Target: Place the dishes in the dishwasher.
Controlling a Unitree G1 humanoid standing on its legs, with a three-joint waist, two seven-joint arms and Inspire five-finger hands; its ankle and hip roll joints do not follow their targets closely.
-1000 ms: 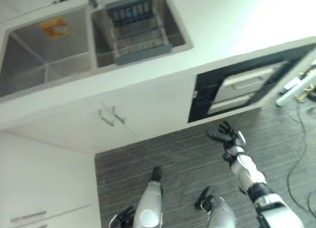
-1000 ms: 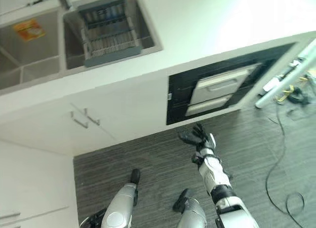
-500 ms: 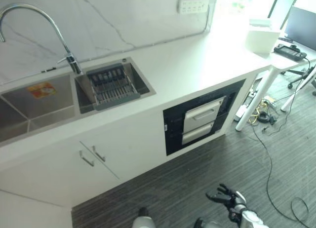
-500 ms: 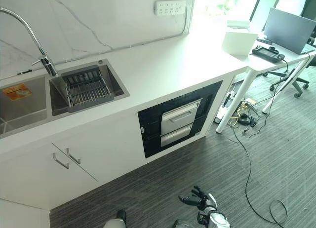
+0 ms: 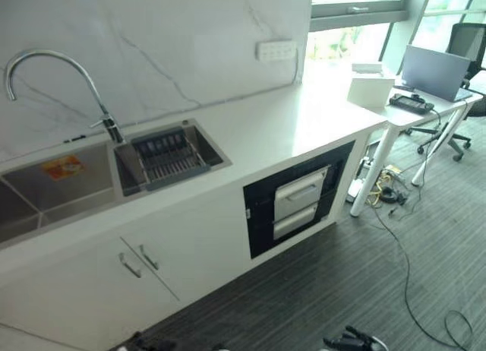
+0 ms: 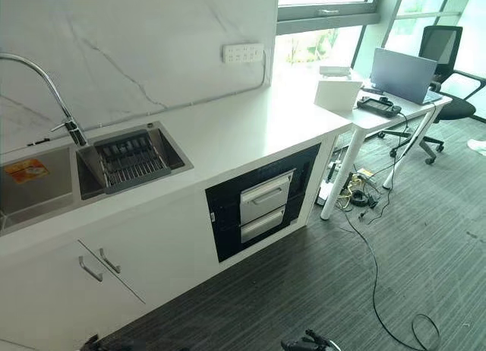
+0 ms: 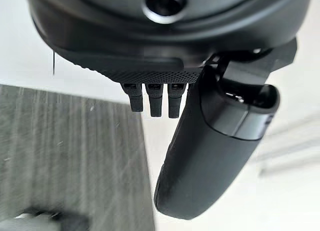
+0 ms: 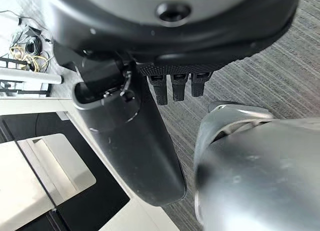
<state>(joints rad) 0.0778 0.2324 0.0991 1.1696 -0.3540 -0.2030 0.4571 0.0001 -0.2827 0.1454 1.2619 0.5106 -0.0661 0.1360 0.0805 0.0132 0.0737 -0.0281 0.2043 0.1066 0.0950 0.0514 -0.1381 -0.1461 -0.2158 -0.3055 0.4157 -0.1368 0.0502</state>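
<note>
At nine o'clock the curved faucet (image 5: 57, 74) is arching over the double sink (image 5: 53, 188), and the sink is running its long axis along the tabletop (image 6: 228, 142), from nine toward three. In the right basin a dark dish rack (image 6: 129, 162) is sitting, its slats running front to back; something is standing in a row along its far edge, too small to make out as dishes. An orange patch (image 5: 62, 167) is lying in the left basin.

Below, at seven o'clock, two cabinet handles (image 6: 100, 265) are showing on the white doors. Moving toward centre, the dishwasher (image 6: 262, 203) is sitting built in under the tabletop: a black front panel with two pale drawer fronts stacked one over the other, both closed, facing out over the striped grey floor (image 6: 364, 275). A socket strip (image 6: 243, 53) is sitting on the marble wall at twelve o'clock.

At two o'clock a white box (image 6: 338, 94), a laptop (image 6: 402, 74) and a dark controller (image 6: 380, 105) are resting on a desk, with an office chair (image 6: 440, 51) beyond.

At six o'clock, the right hand (image 6: 307, 342) is peeking in, cut off by the edge; in its wrist view its thumb is sticking out straight, short fingers (image 8: 172, 87) are hanging loose, holding nothing. The left hand (image 7: 210, 141) is looking the same, thumb extended, fingers (image 7: 152, 98) relaxed and empty.
</note>
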